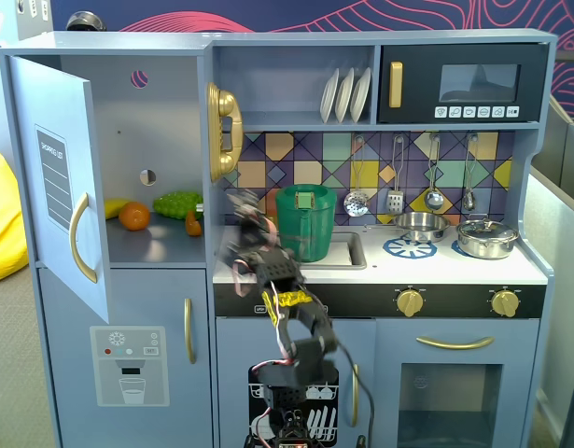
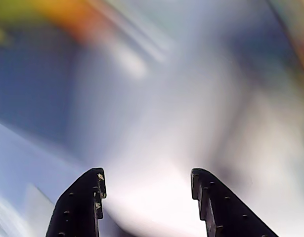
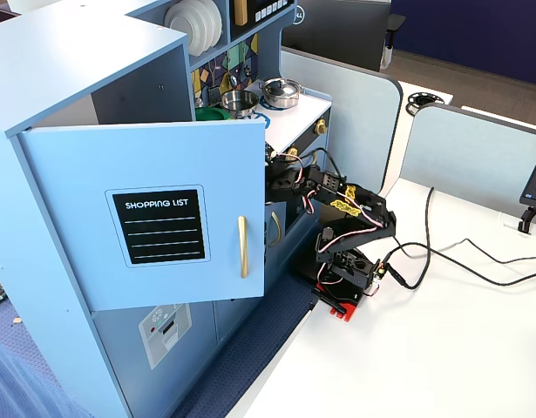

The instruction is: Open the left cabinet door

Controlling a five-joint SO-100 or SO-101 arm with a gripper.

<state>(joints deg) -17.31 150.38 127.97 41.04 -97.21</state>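
Observation:
The left cabinet door [image 1: 58, 177] is light blue with a black "SHOPPING LIST" panel and a gold bar handle [image 1: 77, 238]. It stands swung wide open. It also shows in the other fixed view [image 3: 159, 228], with its handle [image 3: 242, 246] near the free edge. My gripper [image 1: 240, 222] is blurred with motion, to the right of the open compartment and apart from the door. In the wrist view the gripper [image 2: 148, 178] has its black jaws spread wide with nothing between them, and the background is a blur. In the side fixed view the gripper [image 3: 273, 167] is partly hidden behind the door's edge.
Toy fruit [image 1: 156, 213] lies in the open compartment. A green pot [image 1: 305, 222] stands in the sink just right of the gripper, and a gold phone [image 1: 223, 131] hangs above it. The dispenser door [image 1: 128, 364] is below. Cables [image 3: 442, 257] trail over the white table.

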